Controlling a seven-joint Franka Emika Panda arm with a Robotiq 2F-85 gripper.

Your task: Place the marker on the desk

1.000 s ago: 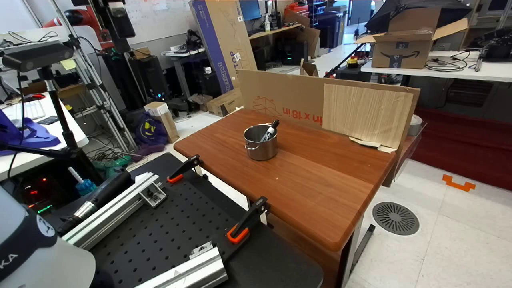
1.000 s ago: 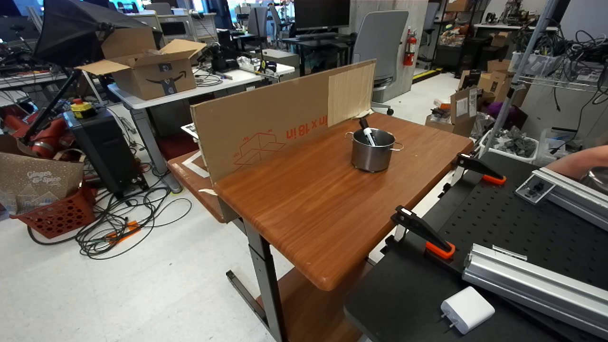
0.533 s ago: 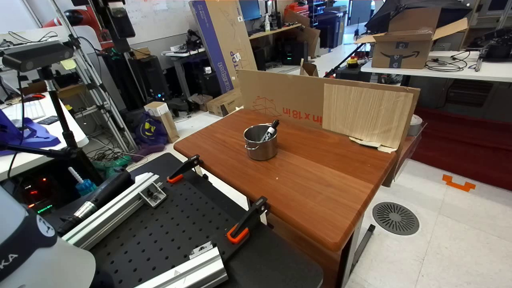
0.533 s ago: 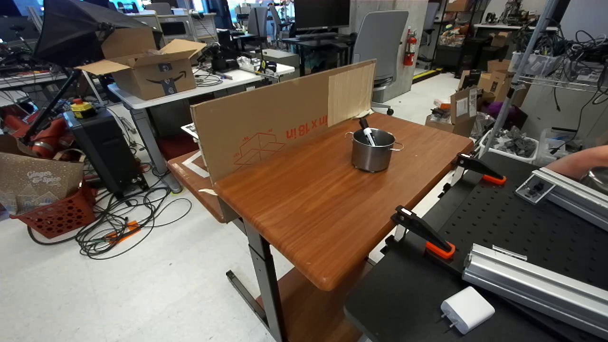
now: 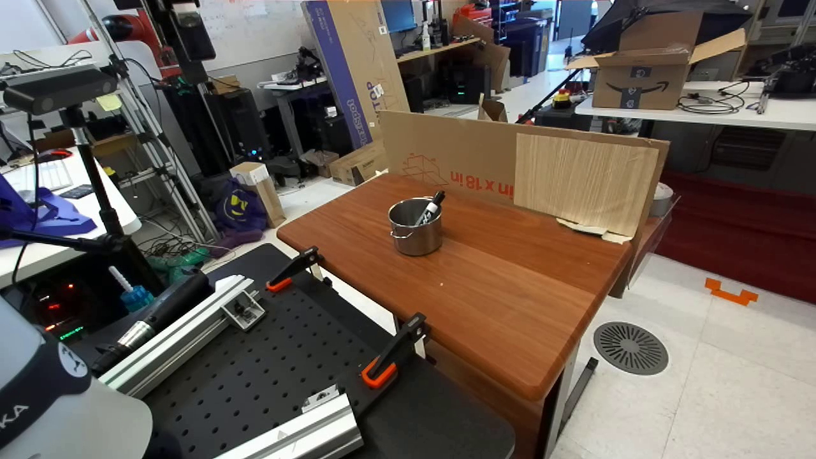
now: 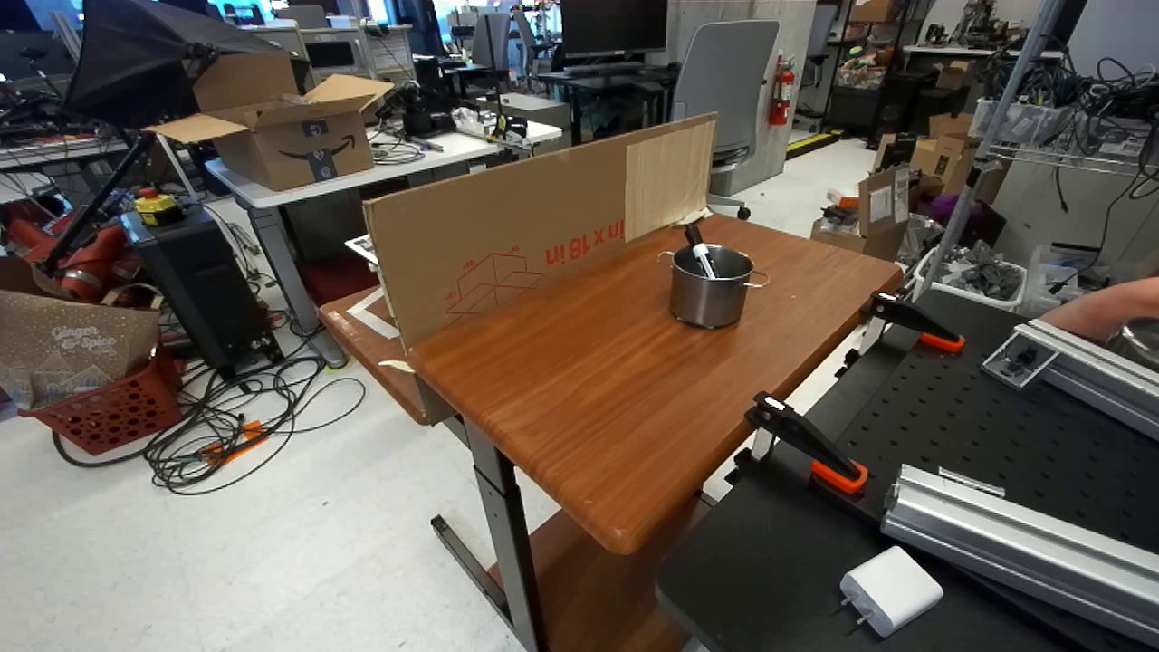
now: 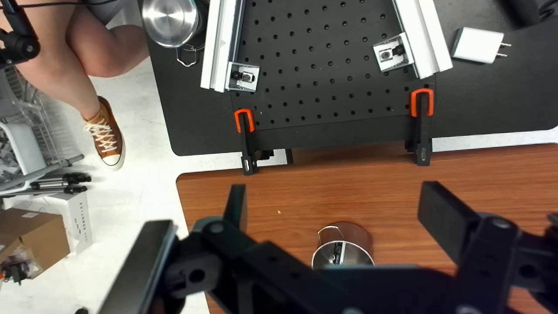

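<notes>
The cup [image 5: 417, 241] on the counter [image 5: 503, 299] props the marker [image 5: 430, 209] tilted, presumably graspable; the pincer [image 7: 329, 203] (spread wide) holds nothing.

Both exterior views slant across the desk [image 5: 491, 277]; wrist view overhead.

Metal cup [image 5: 416, 241], upright on reddish-brown desk [image 5: 500, 303]; marker [image 5: 430, 211], leaning inside, black end towards one o'clock. From cup: cardboard panel [image 5: 481, 148], two o'clock; clamps [image 5: 398, 349], six and eight.
</notes>
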